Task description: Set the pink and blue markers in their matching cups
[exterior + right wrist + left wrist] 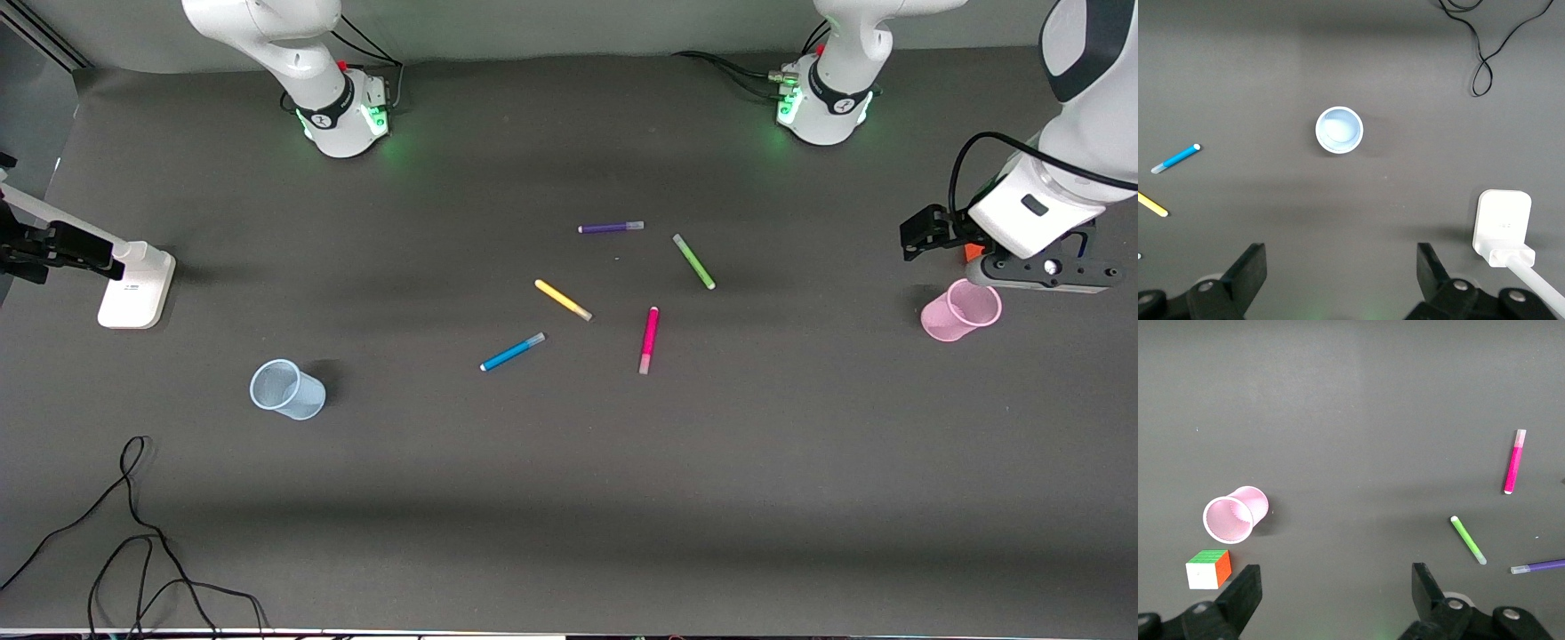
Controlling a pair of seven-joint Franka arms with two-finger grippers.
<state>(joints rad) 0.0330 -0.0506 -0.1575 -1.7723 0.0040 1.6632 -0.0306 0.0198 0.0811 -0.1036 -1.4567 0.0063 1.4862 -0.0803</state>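
Front view shows my left gripper (pixel 1040 271) hanging high over the pink cup (pixel 960 309) at the left arm's end of the table, fingers spread wide and empty. My right gripper (pixel 1338 283), also wide open and empty, looks straight down over the pale blue cup (pixel 286 389). Between the cups lie the blue marker (pixel 513 352) and pink marker (pixel 649 340), well apart.

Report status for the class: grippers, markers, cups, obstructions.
Left gripper open, up by pink cup; right gripper open over blue cup. Pink marker, blue marker flat mid-table, untouched. Nothing blocking.
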